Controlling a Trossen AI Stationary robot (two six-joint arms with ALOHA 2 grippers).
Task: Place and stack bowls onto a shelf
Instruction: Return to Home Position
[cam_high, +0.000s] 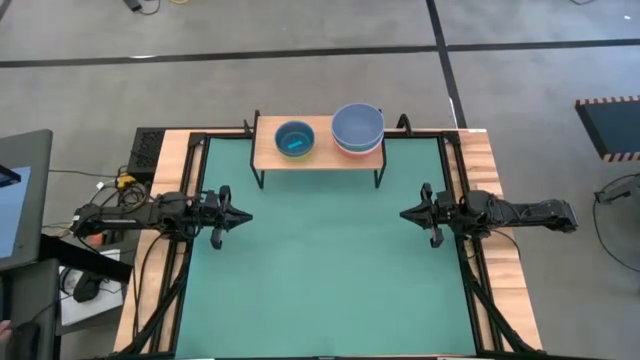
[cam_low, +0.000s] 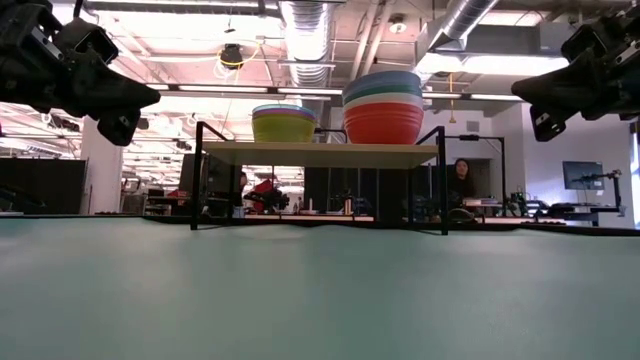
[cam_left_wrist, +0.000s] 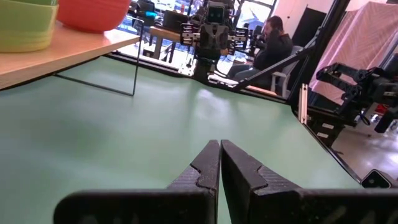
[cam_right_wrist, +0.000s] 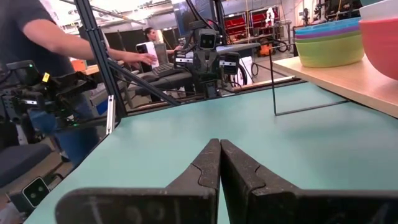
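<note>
1. The bowls sit in two piles on the shelf (cam_high: 318, 157). The left stack (cam_high: 295, 139) is toward its left end and the right stack (cam_high: 357, 126) toward its right end, with a gap between them.
2. Counting them is tough. From above you only get each top bowl: dark blue on the left, pale blue on the right with a pinkish rim peeking out under it. The low view shows yellow-green at the bottom of the left pile and red at the bottom of the right one, but I can't sort out the thin bands in between. Both wrist views crop the piles at the frame edge.
3. The shelf's front legs stand on the green mat (cam_high: 320, 270), which spreads out in front of it over a wooden table (cam_high: 495, 170). A seated person (cam_low: 462, 175) shows far behind the shelf.
4. The left gripper (cam_high: 246, 215) hangs in front of the shelf, out past its left end, fingers pinched together on nothing. The right gripper (cam_high: 405, 213) mirrors it past the right end, also clamped tight and empty. Both are well apart from the bowls, with only open mat in between.
</note>
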